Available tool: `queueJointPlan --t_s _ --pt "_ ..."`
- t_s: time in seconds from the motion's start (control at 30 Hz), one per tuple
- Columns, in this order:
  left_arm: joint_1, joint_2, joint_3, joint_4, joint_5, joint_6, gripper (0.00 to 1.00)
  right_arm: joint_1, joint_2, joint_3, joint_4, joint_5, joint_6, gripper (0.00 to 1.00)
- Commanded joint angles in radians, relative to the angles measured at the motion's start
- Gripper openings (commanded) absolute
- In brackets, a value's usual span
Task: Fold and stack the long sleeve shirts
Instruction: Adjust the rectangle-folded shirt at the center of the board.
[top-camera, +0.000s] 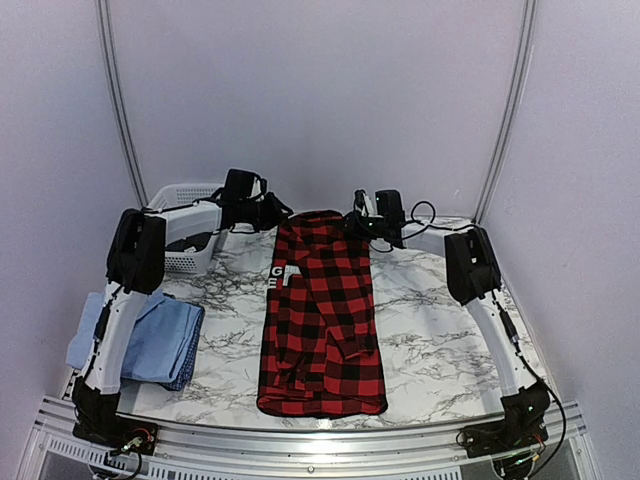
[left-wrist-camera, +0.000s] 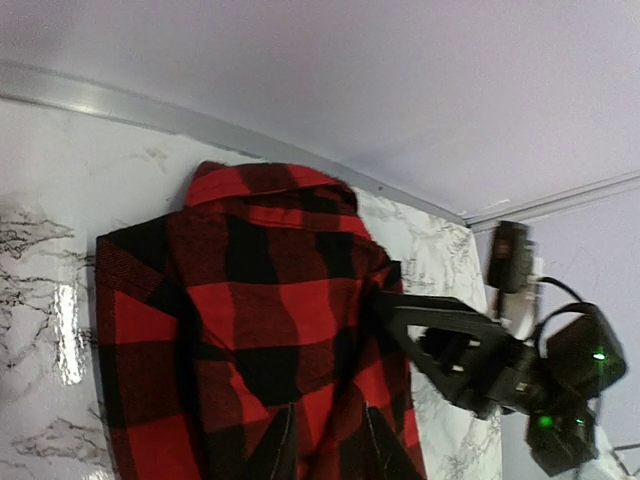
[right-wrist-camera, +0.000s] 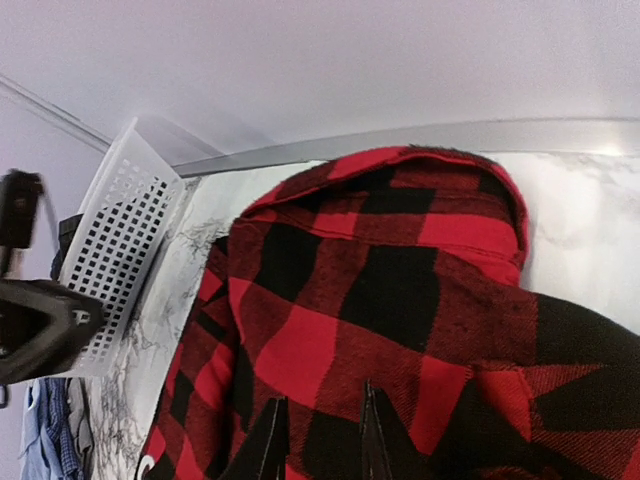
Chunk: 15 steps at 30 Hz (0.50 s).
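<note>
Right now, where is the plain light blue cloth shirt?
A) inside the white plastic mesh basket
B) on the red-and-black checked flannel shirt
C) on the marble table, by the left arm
C: the light blue shirt lies on the marble table beside the left arm, apart from the red-and-black flannel shirt and outside the white mesh basket.

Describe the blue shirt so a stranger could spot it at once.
Start at the marble table and go to its near left corner, just nearer than the white basket. The blue shirt lies folded there. Unlike the red-and-black checked shirt spread out mid-table, it is plain pale blue.
</note>
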Motion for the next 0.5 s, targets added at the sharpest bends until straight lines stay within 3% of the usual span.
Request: queueJointPlan --t_s 0.0,0.23,0.37,0.47 --pt "-0.010 -0.225 -0.112 0.037 0.000 0.079 0.24 -0.026 0.062 0.048 0.063 0.047 0.091 0.21" --pt "-0.057 -0.497 -0.461 0.052 -0.026 0.108 0.24 -0.066 0.112 0.062 0.142 -0.026 0.214 0.22" --pt "-0.091 -0.676 -0.721 0.084 -0.057 0.115 0.24 -0.067 0.045 0.044 0.105 -0.054 0.182 0.24" --pt "-0.121 -0.792 -0.885 0.100 -0.082 0.114 0.24 -0.062 -0.078 -0.068 0.098 -0.064 0.148 0.27"
